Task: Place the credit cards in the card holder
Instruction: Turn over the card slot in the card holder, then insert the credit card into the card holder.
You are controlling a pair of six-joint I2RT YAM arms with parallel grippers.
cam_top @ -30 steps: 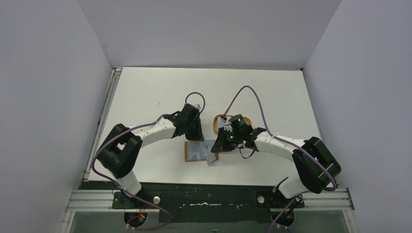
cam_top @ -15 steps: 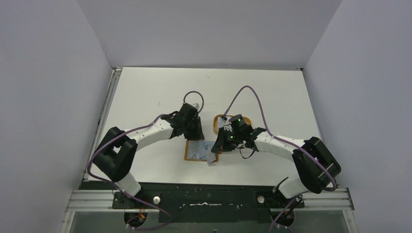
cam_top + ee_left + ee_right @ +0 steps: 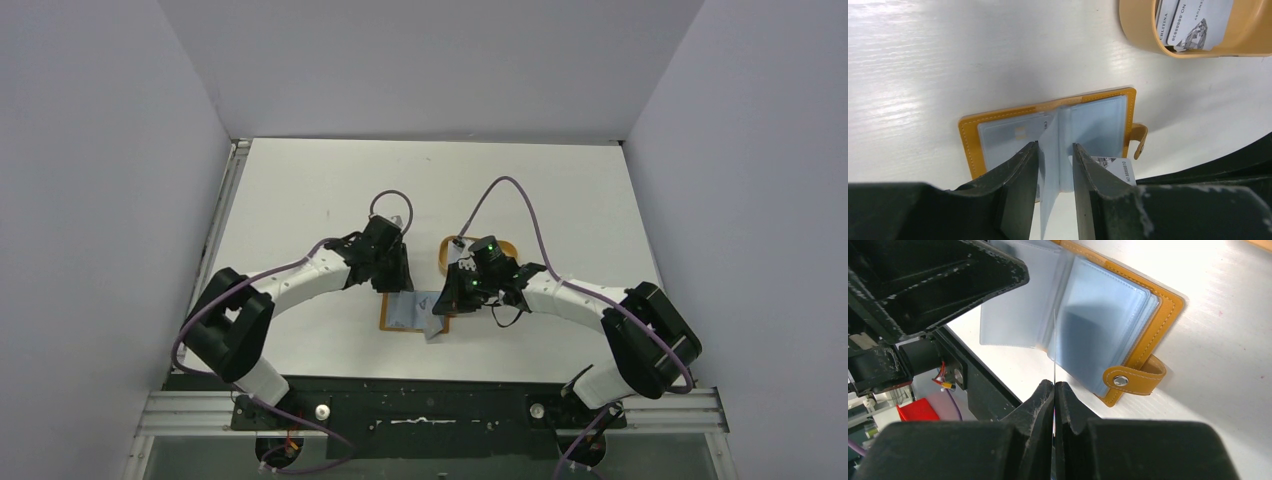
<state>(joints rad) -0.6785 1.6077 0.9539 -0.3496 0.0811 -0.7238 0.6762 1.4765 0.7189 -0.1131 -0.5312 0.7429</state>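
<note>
Card holder (image 3: 973, 135) lies open and flat on the table (image 3: 948, 60), just on the arm-base side of the orange tray (image 3: 1143, 40), near it but not touching. It's tan-orange leather-look with pale stitching and clear plastic sleeve pages. The snap strap (image 3: 1133, 377) sticks out on the holder's right edge. One card with a gold chip (image 3: 1015, 134) shows through a sleeve. The credit card (image 3: 1113, 170) you're loading is pinched edge-on in the right gripper (image 3: 1054, 390), jaws pressed together on it. Its free edge is near the holder's spine, on the side away from the tray, and whether it has entered a pocket you can't tell. The left gripper (image 3: 1055, 165) has its jaws spread a little either side of an upright sleeve leaf (image 3: 1050, 150), not squeezing it as far as the wrist view shows. Risks, as I judge it: the leaf is floppy and unheld, so it may flop over and shut the pocket mouth. The card could then slide between pages instead of into a sleeve. Push hard and the light holder skids toward the tray, or the thin card bows and slips from the pinch. More cards (image 3: 1193, 22) wait in the tray.
</note>
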